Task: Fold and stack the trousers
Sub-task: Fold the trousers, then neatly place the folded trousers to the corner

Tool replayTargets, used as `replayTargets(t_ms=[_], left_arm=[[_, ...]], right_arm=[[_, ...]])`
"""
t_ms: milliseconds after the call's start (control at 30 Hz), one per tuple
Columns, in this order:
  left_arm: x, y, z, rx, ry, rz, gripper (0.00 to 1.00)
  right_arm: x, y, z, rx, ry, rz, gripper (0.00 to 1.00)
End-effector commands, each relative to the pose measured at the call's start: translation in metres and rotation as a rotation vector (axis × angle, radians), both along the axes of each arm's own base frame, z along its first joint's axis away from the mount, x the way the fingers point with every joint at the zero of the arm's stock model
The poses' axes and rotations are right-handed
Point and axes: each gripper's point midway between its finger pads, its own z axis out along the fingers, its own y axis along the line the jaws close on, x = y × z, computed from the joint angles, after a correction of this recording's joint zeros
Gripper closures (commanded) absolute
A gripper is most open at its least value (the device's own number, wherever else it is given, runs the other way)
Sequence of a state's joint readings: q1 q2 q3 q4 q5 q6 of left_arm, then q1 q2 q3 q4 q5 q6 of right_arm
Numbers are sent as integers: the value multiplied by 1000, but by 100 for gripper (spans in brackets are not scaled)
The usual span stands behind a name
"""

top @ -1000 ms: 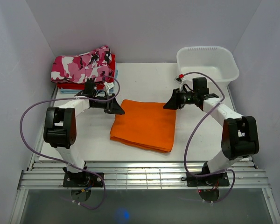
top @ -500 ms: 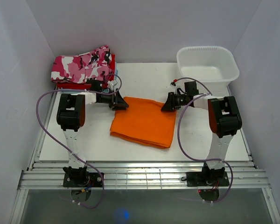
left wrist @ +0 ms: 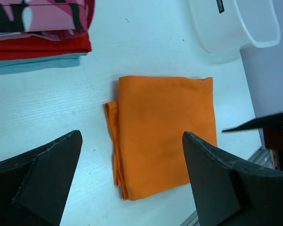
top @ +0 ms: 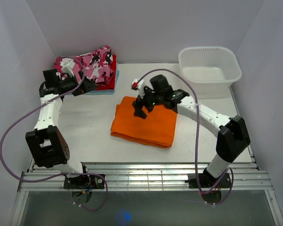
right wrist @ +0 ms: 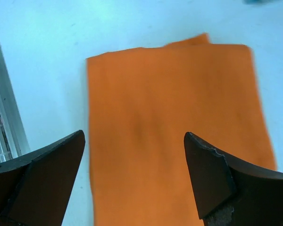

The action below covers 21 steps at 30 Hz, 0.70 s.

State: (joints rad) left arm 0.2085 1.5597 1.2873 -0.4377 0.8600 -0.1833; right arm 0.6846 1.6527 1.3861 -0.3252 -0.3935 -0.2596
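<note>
The orange trousers (top: 146, 123) lie folded into a flat rectangle in the middle of the table, with nothing holding them. My left gripper (top: 87, 85) hangs open, high at the far left beside the stack of garments. In its wrist view the trousers (left wrist: 165, 132) show far below between its spread fingers (left wrist: 42, 174). My right gripper (top: 141, 108) hovers open above the far left part of the trousers. Only orange cloth (right wrist: 174, 117) lies under its gap (right wrist: 134, 135), well below the fingertips.
A stack of folded garments sits at the far left corner: pink camouflage (top: 87, 63) on top, red (top: 109, 80) and light blue under it. A white tub (top: 210, 66) stands at the far right. Pale walls close in on both sides.
Both grippers left the far corners of the trousers and opened wide. The left arm swung up and back toward the garment stack. The right arm rose and moved left over the trousers.
</note>
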Motion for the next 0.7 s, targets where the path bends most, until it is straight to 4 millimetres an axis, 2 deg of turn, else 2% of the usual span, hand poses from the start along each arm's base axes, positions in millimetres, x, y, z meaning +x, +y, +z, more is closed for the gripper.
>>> replayTargets(t_ms=[0, 33, 67, 100, 133, 167, 233, 267, 333, 367, 433, 467, 533, 633, 667], left_arm=[[-26, 16, 9, 19, 21, 82, 2], [-28, 24, 11, 14, 12, 125, 2], [-27, 42, 18, -11, -10, 206, 2], [-31, 49, 21, -15, -32, 234, 2], [-39, 51, 25, -7, -61, 243, 2], [-43, 55, 24, 20, -72, 242, 2], [-44, 64, 19, 51, -42, 294, 2], [-47, 64, 13, 49, -8, 301, 2], [-48, 62, 0, 36, 51, 279, 2], [-51, 62, -5, 34, 83, 279, 2], [-52, 66, -15, 42, 118, 308, 2], [-54, 66, -21, 42, 124, 316, 2], [-56, 64, -25, 29, 133, 327, 2], [-60, 62, -34, 9, 138, 343, 2], [-60, 61, -36, 4, 139, 341, 2]], right_arm=[[-27, 14, -44, -228, -66, 47, 9], [-45, 33, -47, -241, -86, 100, 9], [-47, 42, -60, -280, -92, 100, 9], [-49, 55, -53, -273, -110, 113, 9], [-63, 70, -57, -282, -118, 149, 9], [-62, 77, -71, -319, -121, 144, 9], [-71, 99, -72, -320, -143, 165, 9], [-71, 104, -90, -355, -132, 165, 9], [-77, 115, -100, -371, -128, 186, 9], [-74, 114, -119, -420, -129, 170, 9], [-75, 116, -133, -444, -126, 176, 9], [-72, 112, -149, -481, -128, 172, 11], [-68, 109, -163, -511, -144, 159, 16], [-59, 96, -189, -581, -167, 124, 40], [-57, 94, -197, -589, -173, 115, 54]])
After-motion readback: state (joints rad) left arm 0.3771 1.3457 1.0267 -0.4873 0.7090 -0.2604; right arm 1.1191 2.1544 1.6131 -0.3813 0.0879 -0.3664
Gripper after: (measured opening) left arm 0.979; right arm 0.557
